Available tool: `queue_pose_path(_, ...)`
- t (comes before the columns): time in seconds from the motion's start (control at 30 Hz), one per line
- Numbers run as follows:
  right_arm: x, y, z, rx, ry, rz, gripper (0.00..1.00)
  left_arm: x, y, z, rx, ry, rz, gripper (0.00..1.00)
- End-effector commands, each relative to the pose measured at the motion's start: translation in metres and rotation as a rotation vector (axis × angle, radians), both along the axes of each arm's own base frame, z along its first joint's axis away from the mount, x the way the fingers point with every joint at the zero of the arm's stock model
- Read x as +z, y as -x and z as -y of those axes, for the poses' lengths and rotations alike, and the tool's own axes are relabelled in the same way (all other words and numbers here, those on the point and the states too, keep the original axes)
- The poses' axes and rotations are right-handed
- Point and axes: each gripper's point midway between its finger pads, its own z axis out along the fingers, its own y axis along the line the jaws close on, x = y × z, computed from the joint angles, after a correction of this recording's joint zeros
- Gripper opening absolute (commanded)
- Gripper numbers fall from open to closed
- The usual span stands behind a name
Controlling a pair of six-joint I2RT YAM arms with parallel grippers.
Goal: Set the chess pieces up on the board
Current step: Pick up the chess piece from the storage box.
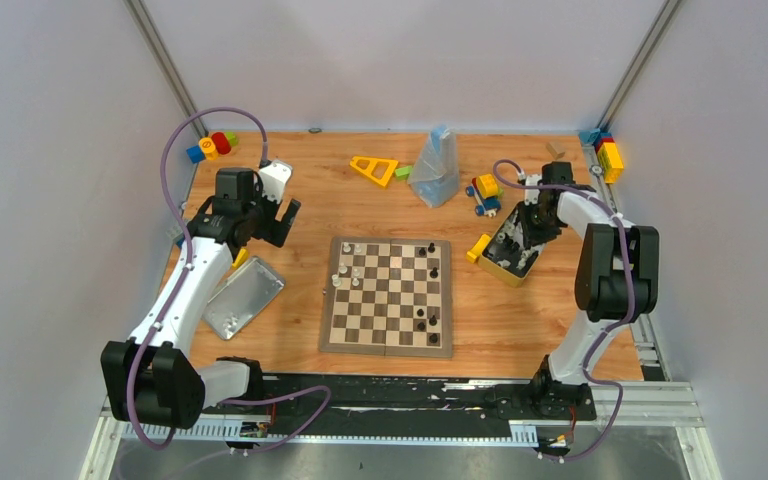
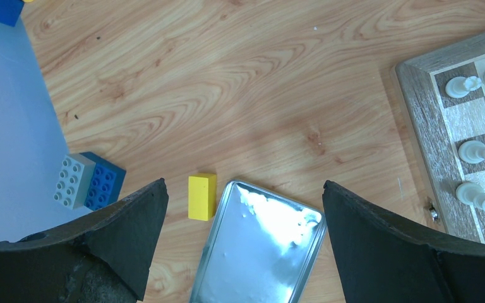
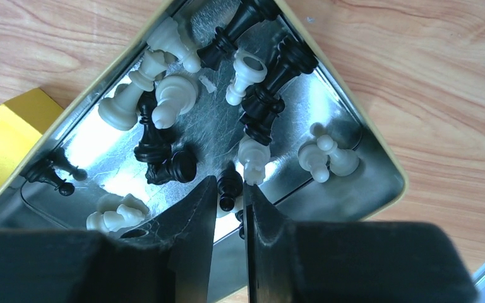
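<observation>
The board [image 1: 388, 342] lies mid-table with a few white chess pieces [image 1: 348, 247] on its left side and a few black ones [image 1: 432, 247] on its right. Its left border [image 2: 420, 120] and white pieces [image 2: 464, 86] show in the left wrist view. My left gripper [image 1: 278, 222] hangs open and empty [image 2: 244, 184] above the table left of the board. My right gripper [image 1: 520, 240] is down inside the yellow-sided tin box [image 1: 508, 252]. Its fingers [image 3: 229, 183] are closed on a small black chess piece [image 3: 229, 189]. Several more black [image 3: 271, 88] and white pieces [image 3: 173, 98] lie loose in the tin [image 3: 379, 151].
A flat silver lid [image 1: 243, 297] lies left of the board, under my left gripper [image 2: 259, 252], with a yellow block [image 2: 202, 196] and a blue-grey block [image 2: 88, 181] beside it. Toy blocks, a yellow triangle [image 1: 374, 169] and a plastic bag [image 1: 436, 168] sit at the back.
</observation>
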Motion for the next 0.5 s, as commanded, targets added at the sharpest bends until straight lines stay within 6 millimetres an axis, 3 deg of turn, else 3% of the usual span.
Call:
queue_pose_path(0.0, 0.007, -0.011, 0.005, 0.002, 0.023, 0.025, 0.22, 0.01, -0.004, 0.001, -0.007, -0.003, 0.043, 1.0)
queue_pose_path(0.17, 0.006, -0.009, 0.007, 0.005, 0.033, 0.016, 0.18, 0.009, -0.003, 0.0, -0.006, -0.004, 0.041, 1.0)
queue_pose_path(0.3, 0.012, -0.01, 0.006, 0.007, 0.028, 0.027, 0.09, 0.01, -0.004, 0.0, -0.006, -0.003, 0.043, 1.0)
queue_pose_path(0.47, 0.038, -0.019, -0.001, 0.02, -0.004, 0.097, 0.01, 0.01, -0.003, 0.0, -0.006, -0.003, 0.044, 1.0)
